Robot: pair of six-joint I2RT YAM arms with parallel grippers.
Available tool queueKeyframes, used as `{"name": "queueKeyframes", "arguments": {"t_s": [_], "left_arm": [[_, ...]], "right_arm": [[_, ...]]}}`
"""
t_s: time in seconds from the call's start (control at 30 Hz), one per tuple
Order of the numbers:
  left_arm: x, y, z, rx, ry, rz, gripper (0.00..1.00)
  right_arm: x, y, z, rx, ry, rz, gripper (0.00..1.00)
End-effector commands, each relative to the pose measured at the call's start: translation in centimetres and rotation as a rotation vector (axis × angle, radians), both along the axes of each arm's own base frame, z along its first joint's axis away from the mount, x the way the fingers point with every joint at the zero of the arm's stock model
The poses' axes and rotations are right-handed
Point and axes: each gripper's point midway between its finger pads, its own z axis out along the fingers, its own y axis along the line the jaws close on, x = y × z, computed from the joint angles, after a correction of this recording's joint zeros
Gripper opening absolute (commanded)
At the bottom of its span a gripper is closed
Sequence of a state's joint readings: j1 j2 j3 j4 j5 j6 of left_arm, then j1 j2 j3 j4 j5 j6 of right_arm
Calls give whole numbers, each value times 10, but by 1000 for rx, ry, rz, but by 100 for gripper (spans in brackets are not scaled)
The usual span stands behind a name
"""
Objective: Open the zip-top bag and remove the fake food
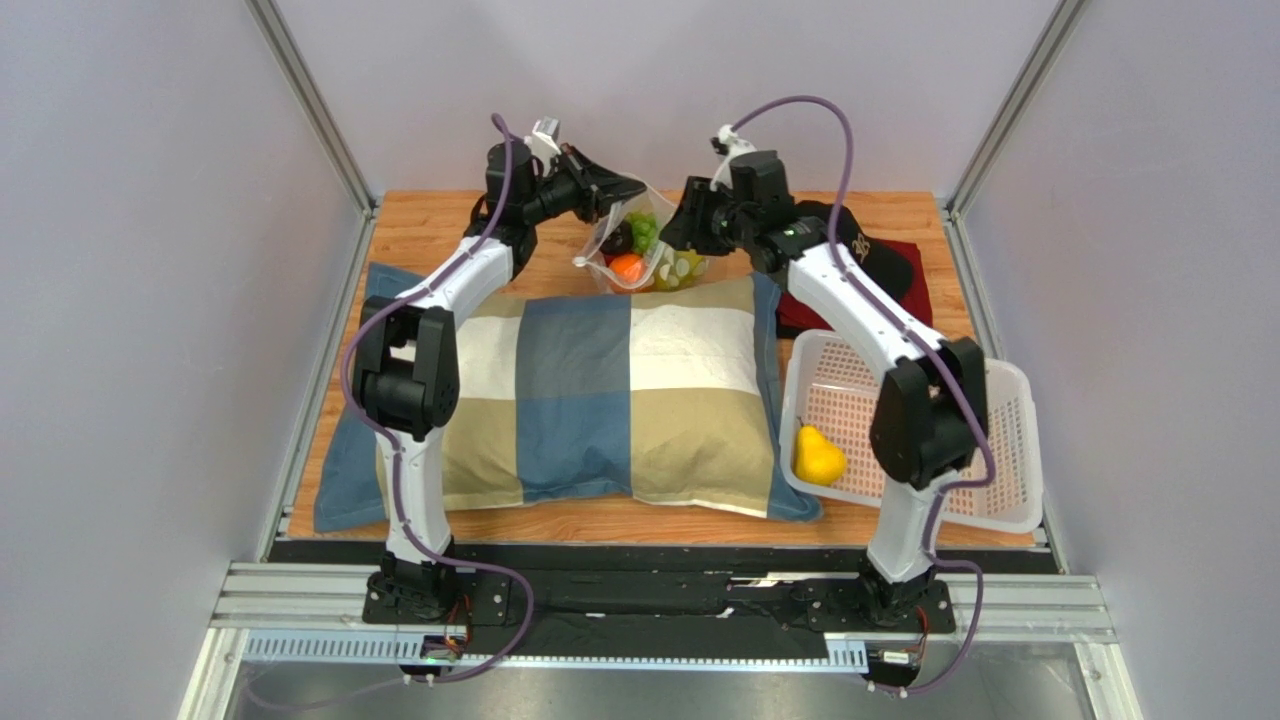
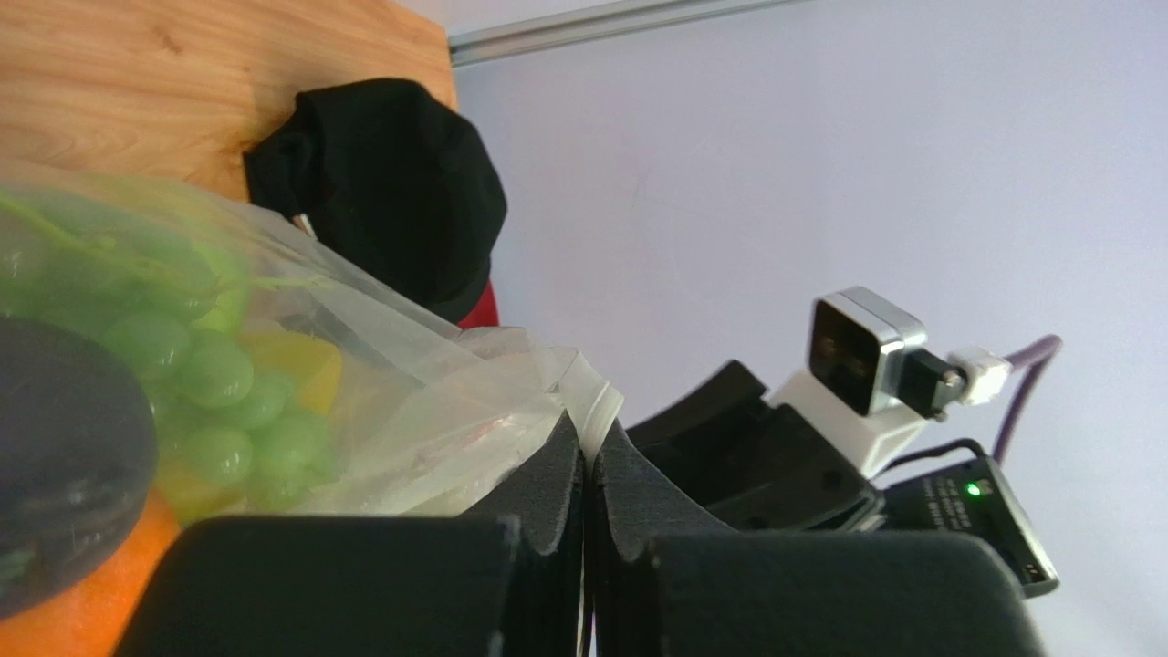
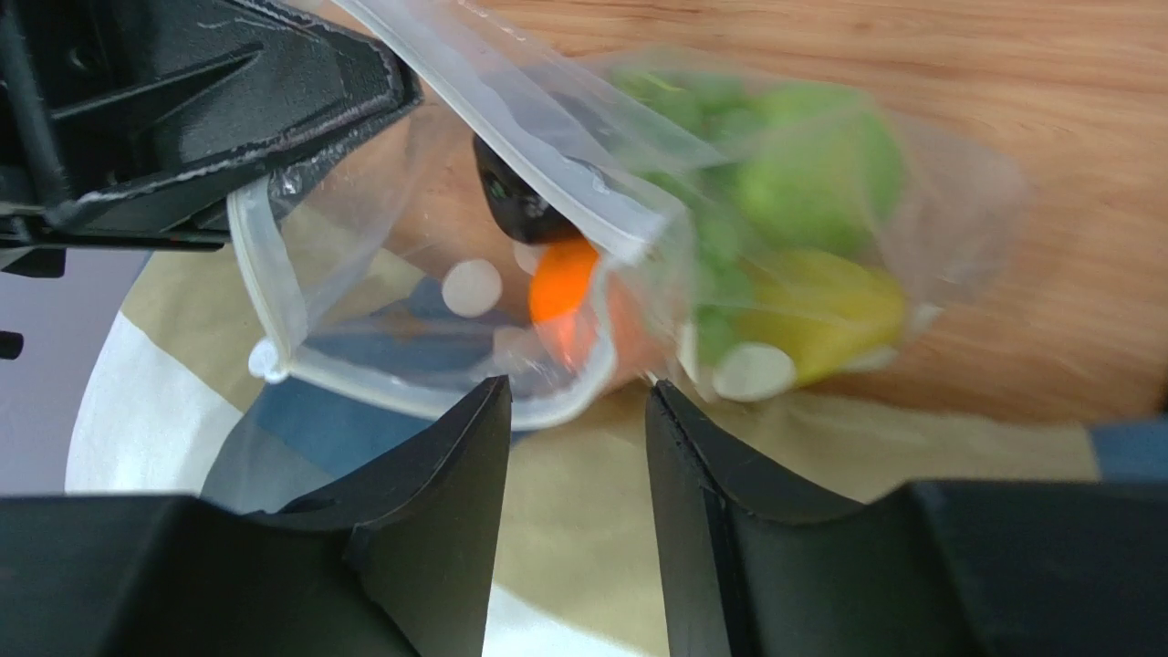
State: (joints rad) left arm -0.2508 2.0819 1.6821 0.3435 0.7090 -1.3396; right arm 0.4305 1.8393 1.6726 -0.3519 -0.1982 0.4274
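Starting from the top view, the zip-top bag (image 1: 663, 267) is seen at the far side of the table (image 1: 413, 225), at 12 o'clock from the checked pillow (image 1: 616, 398), with the fake food (image 1: 628, 269) inside it. The left hand (image 1: 624, 192) is placed at the bag's 11 o'clock and the right hand (image 1: 679, 222) at its 1 o'clock. A white basket (image 1: 1010, 435) is set at 3 o'clock from the pillow, and a yellow pear-shaped fruit (image 1: 818, 455) lies in it. A black cap (image 1: 879, 255) is found at 12 o'clock from the basket.

In the left wrist view, the left hand's fingers are pressed together on the bag's top edge. Green grapes (image 2: 206, 370), an orange piece (image 2: 69, 602) and a dark piece (image 2: 55, 438) are packed in the bag at 9 o'clock.

In the right wrist view, the right hand's fingers (image 3: 453, 520) are held apart, with nothing clamped between them. The bag's open rim is seen just beyond the tips at 12 o'clock. The rim's other side is gripped by the left hand at 10 o'clock. Orange, green, yellow and dark pieces are seen inside the bag.
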Motion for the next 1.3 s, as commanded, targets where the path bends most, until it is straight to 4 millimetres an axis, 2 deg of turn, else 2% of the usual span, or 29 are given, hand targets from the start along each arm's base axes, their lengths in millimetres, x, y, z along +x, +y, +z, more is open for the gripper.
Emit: {"name": "queueKeyframes", "arguments": {"t_s": [0.0, 0.03, 0.07, 0.1, 0.13, 0.23, 0.27, 0.33, 0.37, 0.43, 0.5, 0.53, 0.6, 0.67, 0.7, 0.8, 0.83, 0.87, 0.93, 1.0, 1.03, 1.07, 1.13, 1.17, 1.23, 1.27], "left_arm": [[-2, -6, 54, -86, -152, -47, 0], [-1, -7, 51, -89, -148, -55, 0], [0, -8, 51, -92, -147, -58, 0], [0, -9, 51, -100, -139, -62, 0], [1, -10, 48, -103, -138, -67, 0], [2, -10, 49, -112, -135, -71, 0], [3, -11, 47, -113, -132, -73, 0], [3, -13, 44, -115, -127, -79, 0], [4, -14, 42, -118, -124, -78, 0], [4, -15, 43, -129, -129, -74, 0], [5, -17, 41, -133, -121, -76, 0], [6, -18, 36, -133, -112, -80, 0], [6, -21, 39, -144, -109, -92, 0], [6, -25, 35, -152, -103, -101, 0], [6, -26, 34, -155, -100, -98, 0], [5, -29, 28, -160, -89, -100, 0], [5, -30, 26, -158, -86, -101, 0], [3, -32, 24, -156, -82, -105, 0], [4, -32, 21, -155, -74, -105, 0], [4, -33, 18, -156, -68, -106, 0], [6, -34, 16, -156, -63, -103, 0], [6, -35, 15, -157, -59, -102, 0], [6, -38, 10, -158, -50, -106, 0], [7, -38, 10, -161, -48, -105, 0], [7, -39, 6, -162, -38, -101, 0], [8, -39, 6, -162, -38, -100, 0]], "right_arm": [[19, 53, 43, 94, -174, 162, 44], [27, 58, 27, 85, -155, 169, 43], [31, 62, 32, 89, -172, 172, 43], [34, 65, 28, 88, -168, 173, 43], [39, 70, 18, 88, -165, 181, 43], [52, 73, 9, 88, -163, 156, 43], [57, 75, -4, 81, -148, 153, 43], [62, 78, -7, 88, -150, 157, 43], [66, 80, -18, 85, -133, 153, 43], [73, 78, -26, 75, -132, 126, 44], [79, 78, -43, 58, -129, 127, 54], [82, 81, -40, 58, -135, 133, 63], [85, 84, -57, 52, -102, 155, 66], [91, 84, -62, 46, -106, 148, 71], [93, 84, -71, 38, -99, 149, 75], [100, 88, -77, 43, -116, 157, 86], [102, 90, -88, 42, -103, 168, 86], [104, 92, -87, 48, -108, 175, 86], [105, 94, -101, 59, -85, 187, 87], [102, 99, -105, 80, -78, 226, 86], [102, 103, -108, 89, -75, 240, 80], [97, 108, -118, 106, -53, 280, 77], [95, 115, -120, 138, -45, 312, 72], [92, 118, -128, 161, -13, 332, 70], [91, 121, -128, 189, -5, 346, 81], [86, 125, -128, 212, 8, 369, 81]]}}
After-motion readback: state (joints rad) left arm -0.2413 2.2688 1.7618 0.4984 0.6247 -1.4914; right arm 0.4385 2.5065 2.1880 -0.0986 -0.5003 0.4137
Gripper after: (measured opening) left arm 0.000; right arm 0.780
